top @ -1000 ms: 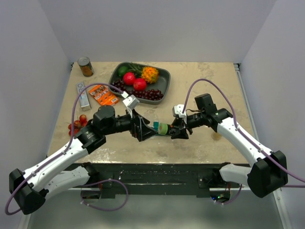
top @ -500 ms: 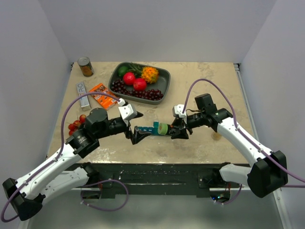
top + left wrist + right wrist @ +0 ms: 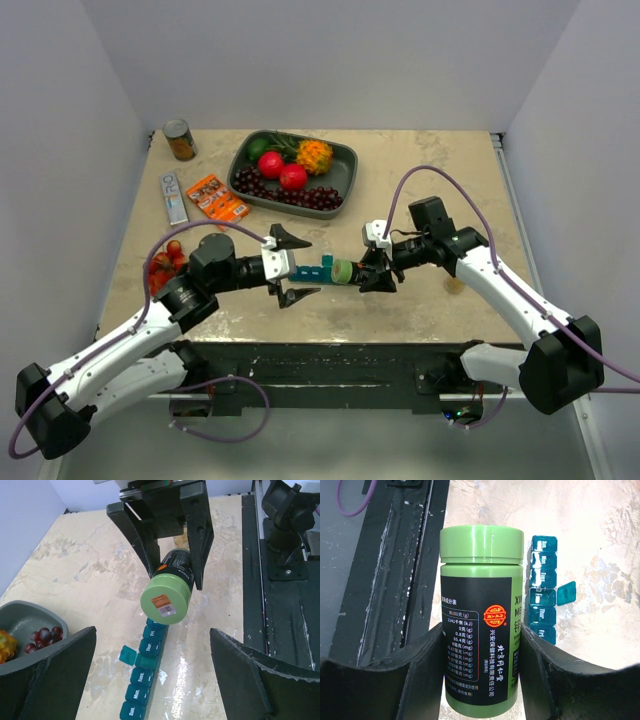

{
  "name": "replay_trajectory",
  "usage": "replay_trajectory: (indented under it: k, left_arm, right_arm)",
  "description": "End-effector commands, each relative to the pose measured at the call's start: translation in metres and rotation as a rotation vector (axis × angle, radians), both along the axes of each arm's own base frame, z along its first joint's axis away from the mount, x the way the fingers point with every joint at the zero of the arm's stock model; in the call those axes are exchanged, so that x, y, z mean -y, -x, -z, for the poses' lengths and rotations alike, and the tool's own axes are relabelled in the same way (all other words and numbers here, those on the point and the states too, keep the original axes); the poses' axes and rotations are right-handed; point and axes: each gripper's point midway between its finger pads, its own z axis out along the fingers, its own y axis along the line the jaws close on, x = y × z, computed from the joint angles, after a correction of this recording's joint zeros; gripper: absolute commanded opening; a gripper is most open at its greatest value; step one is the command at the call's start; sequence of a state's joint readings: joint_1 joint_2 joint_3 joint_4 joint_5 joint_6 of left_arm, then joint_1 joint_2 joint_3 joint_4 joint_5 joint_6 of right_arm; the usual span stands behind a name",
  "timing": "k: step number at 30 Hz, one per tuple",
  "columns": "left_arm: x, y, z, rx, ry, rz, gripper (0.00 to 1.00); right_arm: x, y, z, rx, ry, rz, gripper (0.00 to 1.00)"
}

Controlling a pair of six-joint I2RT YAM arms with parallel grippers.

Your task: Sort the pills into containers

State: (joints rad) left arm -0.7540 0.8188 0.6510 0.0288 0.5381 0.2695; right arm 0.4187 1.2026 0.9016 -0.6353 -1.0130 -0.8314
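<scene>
Surface: beige marbled table top point(image 3: 440, 170), matte, faintly stained.
Pill organizer point(image 3: 142, 680): narrow teal translucent plastic strip of small square lidded cells, flat on the table top just below the bottle's cap end; one lid point(image 3: 127, 655) flipped open sideways.
Bottle point(image 3: 480, 625): glossy green plastic cylinder, black printed label, flat round cap, held level.
Right gripper point(image 3: 370, 272): black fingers clamped on the bottle's body.
Left gripper point(image 3: 305, 268): jaws wide apart, holding nothing, facing the cap.
</scene>
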Motion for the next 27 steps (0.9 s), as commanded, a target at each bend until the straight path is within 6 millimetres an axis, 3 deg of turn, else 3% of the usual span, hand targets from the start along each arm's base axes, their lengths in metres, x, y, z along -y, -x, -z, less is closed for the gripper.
replay_trajectory:
  k: [1,27]
  left_arm:
    - [0.012,0.004,-0.012,0.141,0.011,0.106,1.0]
    - [0.037,-0.012,0.003,0.163,-0.016,0.16,0.99]
  right_arm:
    - [-0.003,0.004,-0.017,0.048,-0.057,-0.034,0.0]
    - [-0.003,0.004,-0.016,0.041,-0.056,-0.036,0.0]
